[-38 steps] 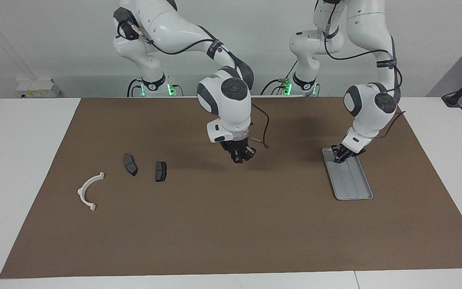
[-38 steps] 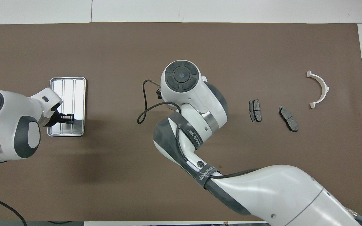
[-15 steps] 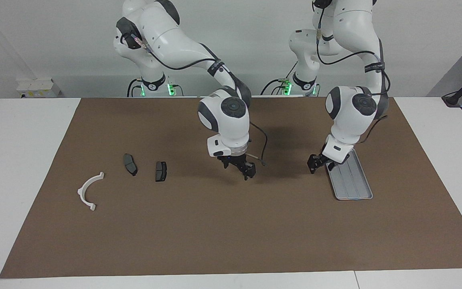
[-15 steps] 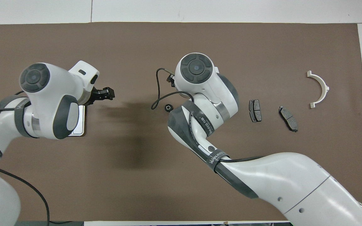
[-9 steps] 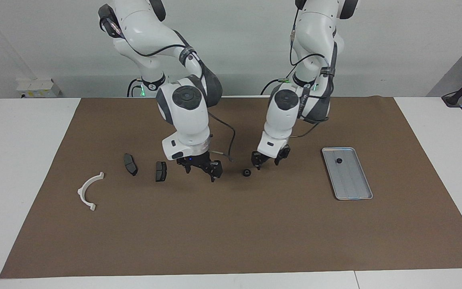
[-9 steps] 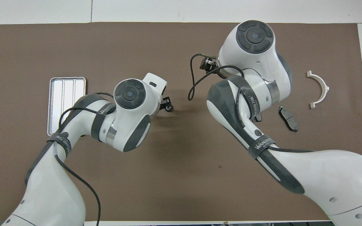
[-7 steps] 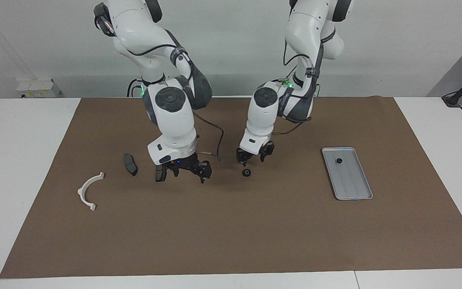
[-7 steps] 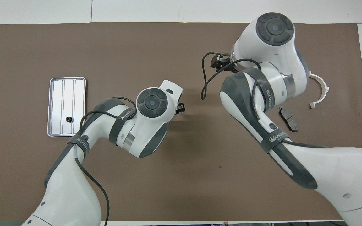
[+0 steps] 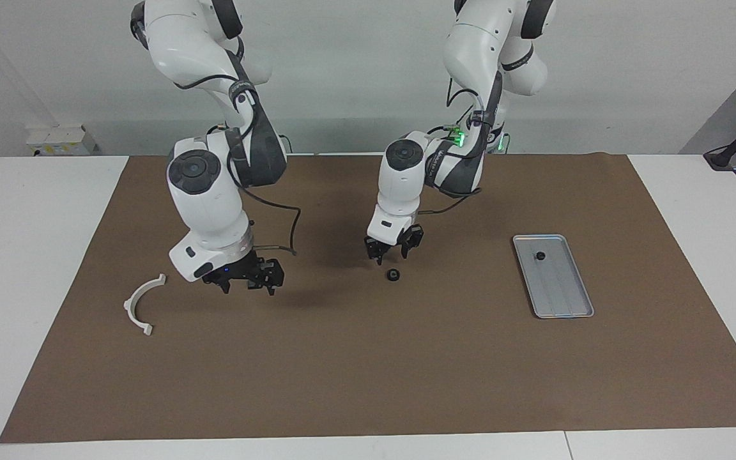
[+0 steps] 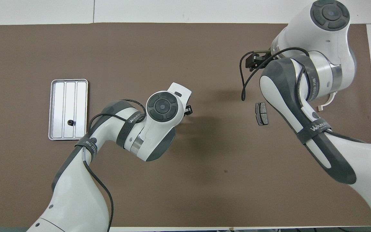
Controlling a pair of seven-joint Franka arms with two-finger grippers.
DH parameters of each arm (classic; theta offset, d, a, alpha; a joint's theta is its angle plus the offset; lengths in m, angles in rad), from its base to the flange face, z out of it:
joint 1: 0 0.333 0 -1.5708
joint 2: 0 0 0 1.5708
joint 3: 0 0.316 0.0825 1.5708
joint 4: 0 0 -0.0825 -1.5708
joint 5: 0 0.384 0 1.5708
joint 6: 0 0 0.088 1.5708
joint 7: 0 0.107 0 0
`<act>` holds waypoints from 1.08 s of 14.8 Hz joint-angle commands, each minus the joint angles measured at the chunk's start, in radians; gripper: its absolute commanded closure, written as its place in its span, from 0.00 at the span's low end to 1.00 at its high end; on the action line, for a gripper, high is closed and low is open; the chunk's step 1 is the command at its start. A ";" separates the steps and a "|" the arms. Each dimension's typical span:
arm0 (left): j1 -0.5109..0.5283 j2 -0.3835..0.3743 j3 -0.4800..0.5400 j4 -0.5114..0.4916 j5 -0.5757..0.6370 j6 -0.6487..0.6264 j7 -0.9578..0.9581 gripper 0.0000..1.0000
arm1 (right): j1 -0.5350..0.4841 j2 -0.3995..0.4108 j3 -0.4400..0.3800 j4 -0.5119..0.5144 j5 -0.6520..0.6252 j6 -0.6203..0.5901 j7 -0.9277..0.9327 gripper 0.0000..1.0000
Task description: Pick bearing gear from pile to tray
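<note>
A small black bearing gear (image 9: 393,275) lies on the brown mat near the middle of the table. My left gripper (image 9: 391,253) hangs open just above it, and the overhead view hides the gear under that wrist. The silver tray (image 9: 563,294) (image 10: 64,96) sits toward the left arm's end and holds one small black round piece (image 9: 540,256) (image 10: 71,122). My right gripper (image 9: 248,285) is open over bare mat beside the pile's brake pads. One pad (image 10: 261,113) shows from overhead. The white arc (image 9: 143,303) (image 10: 326,100) lies toward the right arm's end.
The brown mat (image 9: 368,370) covers most of the white table. A loose black cable (image 9: 282,223) hangs from the right wrist. A white box (image 9: 61,137) sits off the mat, by the wall at the right arm's end.
The right gripper has moved from beside the gear toward its own end of the table and is now off to one side of the brake pads. The left gripper came from the tray to above the gear.
</note>
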 commanded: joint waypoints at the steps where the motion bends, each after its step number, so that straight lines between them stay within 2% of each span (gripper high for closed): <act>1: 0.016 0.023 0.002 0.016 0.031 0.031 -0.005 0.27 | -0.028 -0.024 0.014 -0.025 0.025 -0.008 -0.027 0.00; 7: 0.018 0.052 0.002 0.016 0.031 0.071 -0.006 0.27 | -0.037 -0.026 0.013 -0.034 0.025 0.003 -0.059 0.00; 10: 0.011 0.057 0.002 0.016 0.031 0.071 -0.011 0.27 | -0.049 -0.029 -0.004 -0.028 0.025 0.007 -0.258 0.00; 12: 0.008 0.057 0.002 0.016 0.033 0.071 -0.011 0.27 | -0.043 -0.059 -0.051 -0.028 0.026 0.009 -0.399 0.00; 13: 0.005 0.057 0.002 0.017 0.031 0.069 -0.012 0.34 | -0.037 -0.065 -0.068 -0.031 0.032 0.007 -0.452 0.00; 14: 0.005 0.057 0.002 0.017 0.031 0.069 -0.012 0.50 | -0.033 -0.084 -0.087 -0.031 0.042 0.006 -0.477 0.00; 15: 0.005 0.057 0.002 0.019 0.031 0.069 -0.012 0.78 | -0.030 -0.099 -0.096 -0.033 0.045 -0.008 -0.480 0.00; 16: 0.005 0.058 0.002 0.019 0.031 0.069 -0.012 0.98 | -0.030 -0.124 -0.099 -0.039 0.045 -0.025 -0.481 0.00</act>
